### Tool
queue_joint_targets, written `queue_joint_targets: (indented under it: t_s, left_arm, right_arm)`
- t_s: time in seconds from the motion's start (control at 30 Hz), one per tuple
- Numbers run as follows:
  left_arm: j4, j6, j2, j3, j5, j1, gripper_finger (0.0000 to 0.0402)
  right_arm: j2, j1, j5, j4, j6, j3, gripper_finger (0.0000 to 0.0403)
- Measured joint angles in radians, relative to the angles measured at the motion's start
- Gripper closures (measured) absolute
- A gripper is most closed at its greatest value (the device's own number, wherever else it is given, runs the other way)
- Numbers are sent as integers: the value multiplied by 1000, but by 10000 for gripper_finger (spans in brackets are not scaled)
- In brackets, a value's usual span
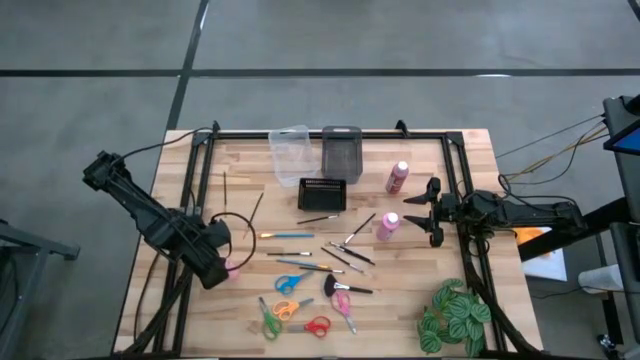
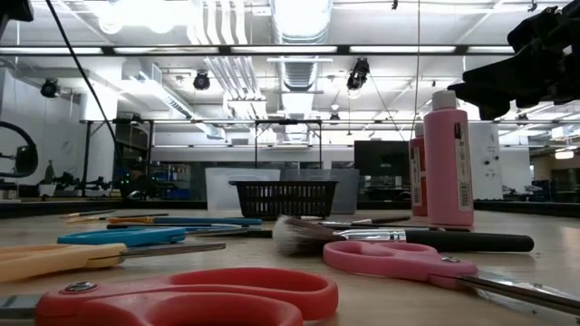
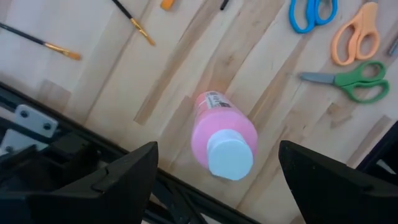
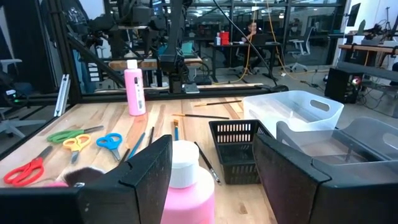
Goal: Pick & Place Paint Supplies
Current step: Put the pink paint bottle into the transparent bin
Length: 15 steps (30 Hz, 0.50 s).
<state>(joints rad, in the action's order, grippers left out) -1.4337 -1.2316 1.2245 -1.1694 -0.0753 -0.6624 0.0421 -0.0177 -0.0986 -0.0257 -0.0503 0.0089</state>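
A small pink bottle point(image 3: 221, 134) with a white cap point(image 3: 230, 158) stands upright on its base near the table's left rail. My left gripper point(image 3: 217, 149) hangs open above it, pointing down, one finger on each side and clear of it. Two more pink bottles point(image 1: 397, 177) point(image 1: 387, 226) stand at the right. My right gripper point(image 1: 432, 210) waits open and level at the right rail, just behind the nearer bottle point(image 4: 186, 186). Thin paintbrushes point(image 1: 335, 255) and several scissors point(image 1: 292, 283) lie flat mid-table.
A clear bin point(image 1: 290, 152) and a dark bin point(image 1: 341, 150) stand at the far edge, with a small black basket point(image 1: 322, 194) in front of them. A green plant point(image 1: 455, 315) sits at the near right corner. Black frame rails point(image 1: 195, 190) border the table.
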Motion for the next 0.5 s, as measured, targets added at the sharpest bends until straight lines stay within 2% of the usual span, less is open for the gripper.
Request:
queue_joint_targets:
  t_s: [0.2,0.5]
  left_arm:
    - [59,0,-14,74,43,0,65]
    - [107,0,-12,126,45,0,65]
  right_arm:
    - [0,0,0,0,0,0,181]
    - [0,0,0,0,-1,0,181]
